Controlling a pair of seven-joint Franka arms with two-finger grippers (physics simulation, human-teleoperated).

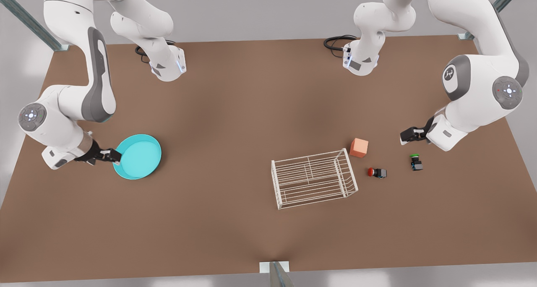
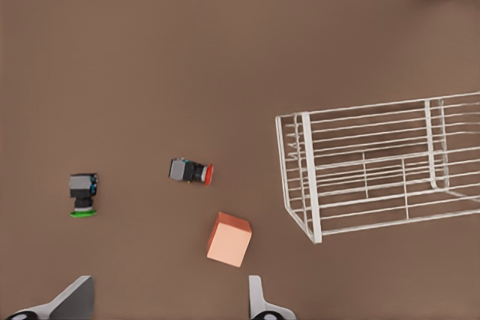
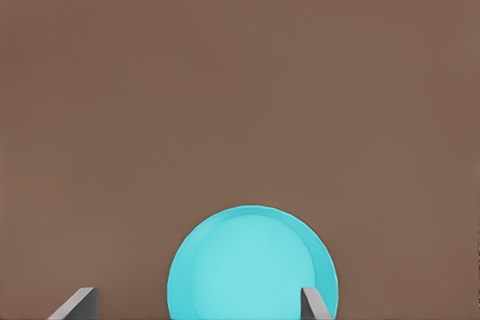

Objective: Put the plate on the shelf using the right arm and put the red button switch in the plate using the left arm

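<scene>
On the brown table (image 1: 235, 110): 1 turquoise plate (image 1: 140, 156) at left, 1 white wire shelf (image 1: 312, 178) right of centre, 1 red button switch (image 1: 376, 172), 1 green button switch (image 1: 415, 162), 1 orange cube (image 1: 359, 147). The right gripper (image 1: 114, 156) hangs spread high above the plate; the left gripper (image 1: 406, 136) hangs spread near the switches.

A turquoise plate (image 1: 140, 156), a white wire shelf (image 1: 312, 178), an orange cube (image 1: 359, 147), a dark switch with a red cap (image 1: 376, 172) and another with a green cap (image 1: 415, 162) lie on the plain brown table (image 1: 235, 110).

Both grippers (image 1: 116, 156) (image 1: 402, 136) high, jaws apart.
</scene>
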